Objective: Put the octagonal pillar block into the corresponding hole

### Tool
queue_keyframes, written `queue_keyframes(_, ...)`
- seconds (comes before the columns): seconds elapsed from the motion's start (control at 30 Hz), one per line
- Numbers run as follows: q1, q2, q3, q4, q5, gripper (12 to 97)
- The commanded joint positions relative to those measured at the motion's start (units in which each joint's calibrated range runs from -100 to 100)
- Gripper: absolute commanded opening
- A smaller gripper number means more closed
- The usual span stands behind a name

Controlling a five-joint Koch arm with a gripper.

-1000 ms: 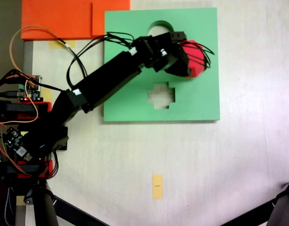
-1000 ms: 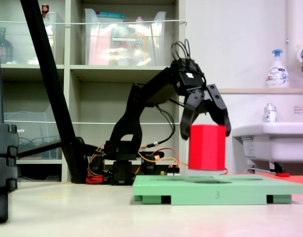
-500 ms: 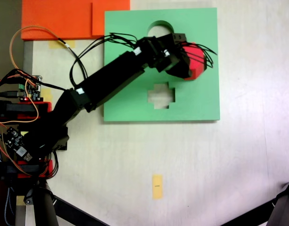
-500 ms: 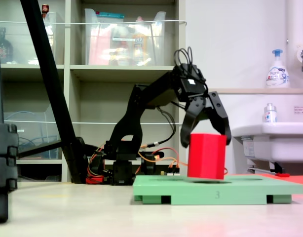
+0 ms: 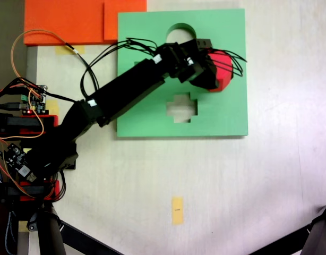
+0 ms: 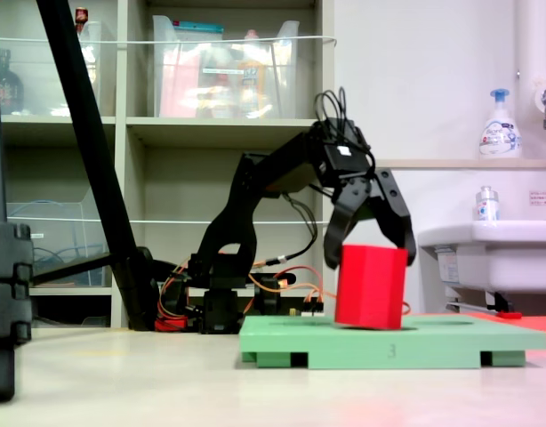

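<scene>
The red octagonal pillar block stands slightly tilted with its bottom end at the surface of the green foam board, on the board's right side. My gripper comes down from above, and its two black fingers clasp the block's upper part from both sides, shut on it. The corresponding hole lies under the block and is hidden by it. In a fixed view the round cutout and the cross-shaped cutout stay uncovered.
Orange foam sheets lie at the board's top left. The arm's base and wiring occupy the left edge. A yellow tape mark sits on the bare table. Tripod legs cross the lower corners. A shelf and a sink stand behind.
The gripper has lowered the block from just above the board until its bottom end meets the board. The block now leans slightly.
</scene>
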Motion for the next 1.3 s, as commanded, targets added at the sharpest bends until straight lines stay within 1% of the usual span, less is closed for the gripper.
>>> queue_keyframes(0.0, -0.4, -1.3, 6.1, 5.2, -1.1, 42.4)
queue_keyframes(0.6, -0.5, -0.6, 6.1, 5.3, -2.3, 42.4)
queue_keyframes(0.93, -0.2, 1.4, 6.3, 10.3, -2.1, 42.4)
queue_keyframes(1.13, -0.1, 2.1, 6.3, 13.1, -1.5, 44.8)
queue_keyframes(1.27, -0.1, 2.2, 6.3, 13.9, -1.1, 44.9)
